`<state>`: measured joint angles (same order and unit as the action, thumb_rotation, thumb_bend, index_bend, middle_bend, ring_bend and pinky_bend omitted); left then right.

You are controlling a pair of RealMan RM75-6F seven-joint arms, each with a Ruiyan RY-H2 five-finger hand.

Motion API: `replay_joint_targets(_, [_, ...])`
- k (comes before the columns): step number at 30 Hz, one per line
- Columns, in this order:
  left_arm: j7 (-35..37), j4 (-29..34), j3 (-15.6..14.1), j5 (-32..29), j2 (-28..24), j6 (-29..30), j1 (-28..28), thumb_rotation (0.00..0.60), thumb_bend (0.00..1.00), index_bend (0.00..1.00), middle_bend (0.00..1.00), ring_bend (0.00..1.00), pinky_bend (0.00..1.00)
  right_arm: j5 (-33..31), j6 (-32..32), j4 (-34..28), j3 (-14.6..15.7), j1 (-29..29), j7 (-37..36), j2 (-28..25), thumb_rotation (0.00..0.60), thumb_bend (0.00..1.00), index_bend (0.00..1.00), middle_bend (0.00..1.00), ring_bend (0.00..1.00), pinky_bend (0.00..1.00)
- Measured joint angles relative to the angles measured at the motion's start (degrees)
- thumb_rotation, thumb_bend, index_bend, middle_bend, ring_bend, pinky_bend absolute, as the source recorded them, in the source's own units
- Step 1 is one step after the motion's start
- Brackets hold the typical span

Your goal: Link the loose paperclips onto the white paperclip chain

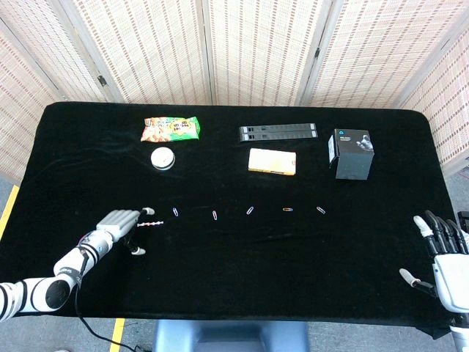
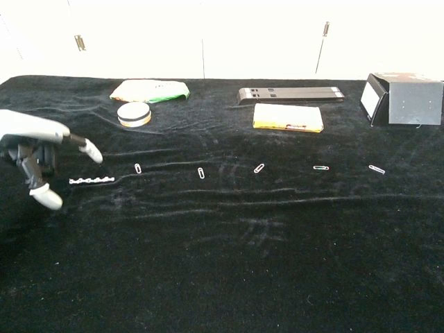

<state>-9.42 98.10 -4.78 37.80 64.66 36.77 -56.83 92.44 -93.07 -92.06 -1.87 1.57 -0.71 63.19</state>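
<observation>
The white paperclip chain lies flat on the black cloth, running left to right. My left hand hovers just left of it with fingers stretched out and thumb hanging down, holding nothing. One fingertip sits just behind the chain's middle. Several loose paperclips lie in a row to the right: the nearest, another, and a third, with more beyond. My right hand rests open at the table's front right corner, seen only in the head view.
At the back stand a snack bag, a round white tin, a long black case, a yellow packet and a black box. The table's front edge runs close to both hands.
</observation>
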Motion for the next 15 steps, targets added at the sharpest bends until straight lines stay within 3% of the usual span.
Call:
replay_joint_targets(3, [2.31, 0.27, 1.88, 3.47, 0.7, 6.51, 3.43, 0.6, 0.18, 0.3, 1.0, 1.0, 1.0, -0.04, -0.02, -0.03, -0.01, 0.0, -0.01, 0.0, 0.592, 0.0, 0.0, 0.0, 0.0, 0.0])
replay_joint_targets(7, [5.66, -1.42, 3.85, 6.92, 3.47, 8.96, 6.66, 0.6, 0.22, 0.38, 1.0, 1.0, 1.0, -0.1, 0.3, -0.05, 0.0, -0.13, 0.24, 0.04, 0.59, 0.0, 0.0, 0.0, 0.0, 0.0])
replay_joint_targets(15, [-0.35, -4.36, 5.8, 2.24, 11.34, 12.06, 6.06, 0.6, 0.29, 0.47, 1.0, 1.0, 1.0, -0.02, 0.65, -0.13, 0.16, -0.31, 0.11, -0.07, 0.592, 0.0, 0.0, 0.0, 0.0, 0.0])
